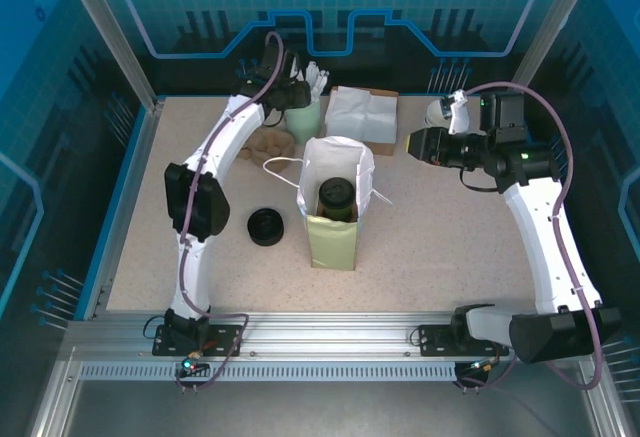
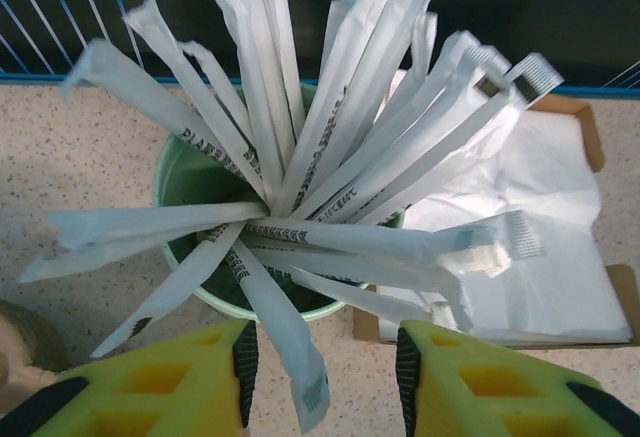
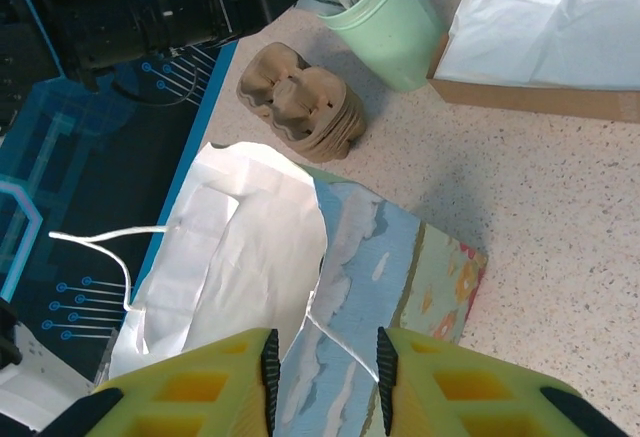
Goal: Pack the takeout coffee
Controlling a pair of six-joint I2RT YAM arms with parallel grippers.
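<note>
A paper bag (image 1: 332, 242) stands open mid-table with the dark-lidded takeout coffee (image 1: 336, 197) inside it. My left gripper (image 1: 290, 92) hovers over a green cup (image 2: 175, 172) full of wrapped straws. Its jaws (image 2: 322, 357) are apart, and one wrapped straw (image 2: 285, 332) hangs between them, nearer the left pad and touching neither. My right gripper (image 1: 412, 143) sits to the right of the bag, a little off it. In the right wrist view its jaws (image 3: 322, 367) stand apart, and the bag's blue printed side (image 3: 390, 287) and string handle lie beyond the gap.
A loose black lid (image 1: 267, 226) lies left of the bag. A stack of brown cup carriers (image 3: 300, 102) sits beside the green cup (image 3: 385, 27). A cardboard box of white napkins (image 2: 560, 257) stands to the cup's right at the back.
</note>
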